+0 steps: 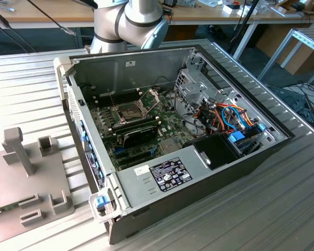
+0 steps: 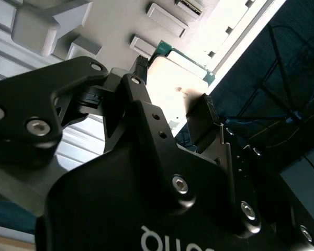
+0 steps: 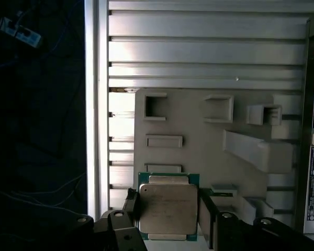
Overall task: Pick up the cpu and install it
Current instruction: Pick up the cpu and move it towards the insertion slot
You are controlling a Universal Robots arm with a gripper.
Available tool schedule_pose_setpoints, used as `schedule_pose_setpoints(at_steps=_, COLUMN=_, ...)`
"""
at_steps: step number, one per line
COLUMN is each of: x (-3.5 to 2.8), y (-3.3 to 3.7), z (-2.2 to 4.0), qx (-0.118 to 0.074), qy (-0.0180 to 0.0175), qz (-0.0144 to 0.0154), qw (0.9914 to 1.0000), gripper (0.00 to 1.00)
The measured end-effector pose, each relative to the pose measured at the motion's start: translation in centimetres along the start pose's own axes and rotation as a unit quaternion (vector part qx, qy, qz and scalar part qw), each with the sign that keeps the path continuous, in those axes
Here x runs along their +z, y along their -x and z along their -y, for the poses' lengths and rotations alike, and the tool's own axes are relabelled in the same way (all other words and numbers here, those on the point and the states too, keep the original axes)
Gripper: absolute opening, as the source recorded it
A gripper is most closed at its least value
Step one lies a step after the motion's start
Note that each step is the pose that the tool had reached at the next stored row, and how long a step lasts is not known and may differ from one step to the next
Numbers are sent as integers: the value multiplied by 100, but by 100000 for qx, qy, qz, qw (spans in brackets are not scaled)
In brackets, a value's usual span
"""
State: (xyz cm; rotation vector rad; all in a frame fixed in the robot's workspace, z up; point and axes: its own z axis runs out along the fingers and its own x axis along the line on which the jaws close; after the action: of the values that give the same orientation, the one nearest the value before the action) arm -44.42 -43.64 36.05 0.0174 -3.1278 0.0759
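Squarely centred | jaws pinched the cpu [image 3: 167, 209] by two opposite edges (pads looked flush) | cpu lay flat directly between them, over the grey fixture plate [image 3: 199, 151] on the counter [image 3: 199, 52]

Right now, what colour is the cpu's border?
The cpu has a green border; best in the first wrist view.
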Motion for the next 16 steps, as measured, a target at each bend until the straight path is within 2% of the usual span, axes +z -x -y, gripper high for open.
schedule_pose_setpoints(at_steps=6, x=-138, y=-2, z=7, qx=3, qy=-2, qz=57, qw=100000, gripper=55)
schedule_pose_setpoints(at_steps=9, x=-238, y=-3, z=12, qx=6, qy=-3, qz=134, qw=100000, gripper=55)
schedule_pose_setpoints(at_steps=13, x=-290, y=-4, z=14, qx=8, qy=-1, qz=186, qw=100000, gripper=55)
schedule_pose_setpoints(at_steps=16, x=-300, y=-4, z=14, qx=10, qy=6, qz=202, qw=100000, gripper=55)
